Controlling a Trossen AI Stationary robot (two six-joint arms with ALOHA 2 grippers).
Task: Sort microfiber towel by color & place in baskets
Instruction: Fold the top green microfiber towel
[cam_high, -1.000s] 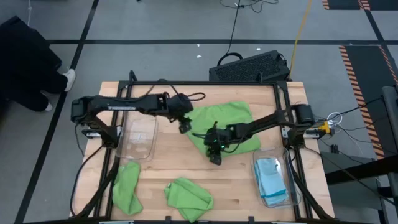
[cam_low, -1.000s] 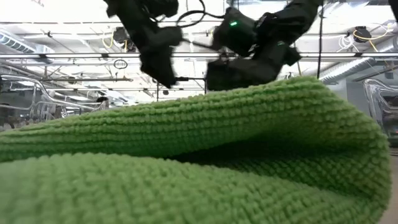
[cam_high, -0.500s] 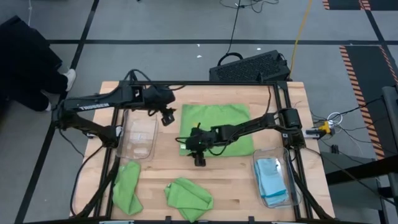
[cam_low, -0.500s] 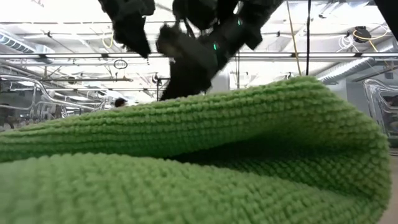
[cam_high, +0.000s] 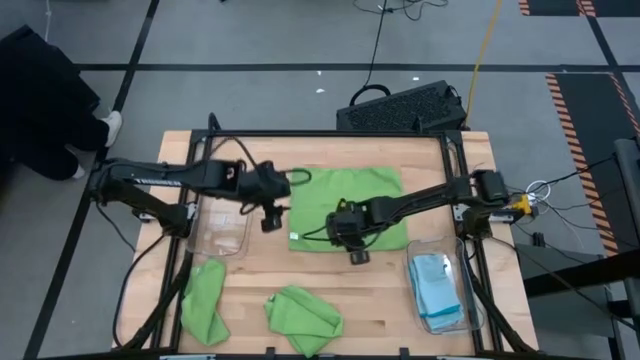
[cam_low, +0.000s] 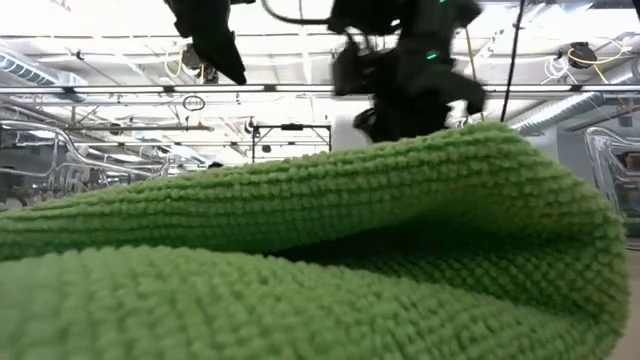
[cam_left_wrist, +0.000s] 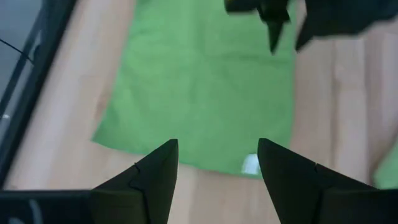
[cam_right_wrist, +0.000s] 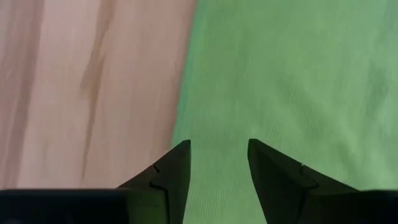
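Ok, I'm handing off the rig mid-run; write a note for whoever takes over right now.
Left gripper: jaws open, empty, beside the spread green towel.
Right gripper: jaws open, empty, over that towel's near edge.
Done: blue towels in the right basket.
Left: left basket looks empty; the spread towel and two crumpled green towels need moving there.

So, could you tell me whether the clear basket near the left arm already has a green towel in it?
No, in the high view the left basket shows only bare plastic, while the spread green towel lies flat on the table.
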